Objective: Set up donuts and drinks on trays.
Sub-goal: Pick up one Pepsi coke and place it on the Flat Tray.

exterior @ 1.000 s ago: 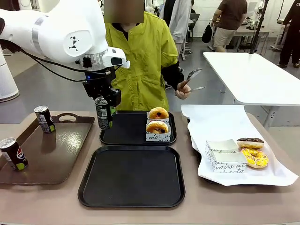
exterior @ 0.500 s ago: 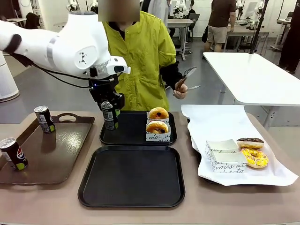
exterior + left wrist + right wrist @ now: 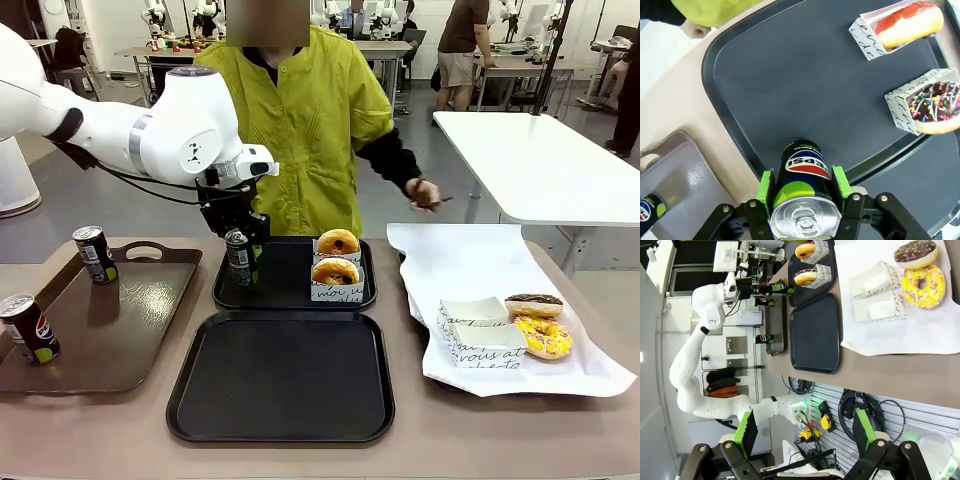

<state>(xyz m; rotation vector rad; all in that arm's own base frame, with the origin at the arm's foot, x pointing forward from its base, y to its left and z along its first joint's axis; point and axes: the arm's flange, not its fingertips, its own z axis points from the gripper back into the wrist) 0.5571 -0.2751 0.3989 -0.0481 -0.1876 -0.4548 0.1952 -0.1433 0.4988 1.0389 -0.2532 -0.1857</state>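
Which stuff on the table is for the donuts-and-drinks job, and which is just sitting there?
For the job: soda can in the left gripper; far black tray; near black tray; boxed donuts; spare cans; loose donuts; empty boxes.

Just sitting there: brown tray; white paper; white side table.

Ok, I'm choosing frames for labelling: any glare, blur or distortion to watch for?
Front view: sharp, with light glaring off the brown tray. Left wrist view: crisp, the can looms large near the lens. Right wrist view: rolled sideways, the table stands on end, no blur.
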